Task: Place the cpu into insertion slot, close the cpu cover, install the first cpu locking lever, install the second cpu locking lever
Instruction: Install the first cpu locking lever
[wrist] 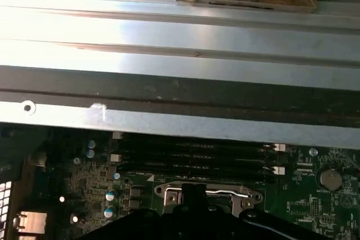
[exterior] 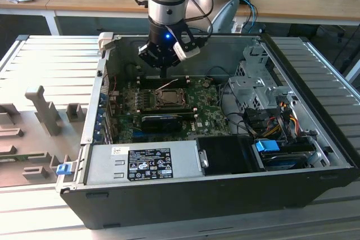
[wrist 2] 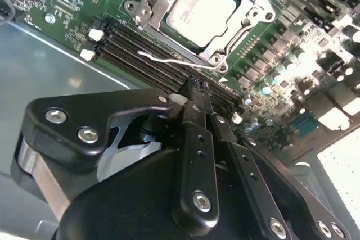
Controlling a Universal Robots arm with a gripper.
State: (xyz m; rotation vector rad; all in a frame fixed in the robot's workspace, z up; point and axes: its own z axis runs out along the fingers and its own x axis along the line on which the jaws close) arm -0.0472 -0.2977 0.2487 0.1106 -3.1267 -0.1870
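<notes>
The cpu lies flat in the insertion slot on the green board. The silver cpu cover is down around it, framing the chip. A thin wire locking lever stands loose, angled out over the memory slots beside the socket. My gripper hangs just above those slots at the socket's far edge, fingers shut with nothing between them. In the exterior view the gripper points straight down behind the socket. In the first wrist view its fingertips sit over the socket's metal frame.
The open computer case holds a grey power supply at the front, a drive cage and cables on the exterior view's right. A long black card lies just in front of the socket. The case wall stands close behind the memory slots.
</notes>
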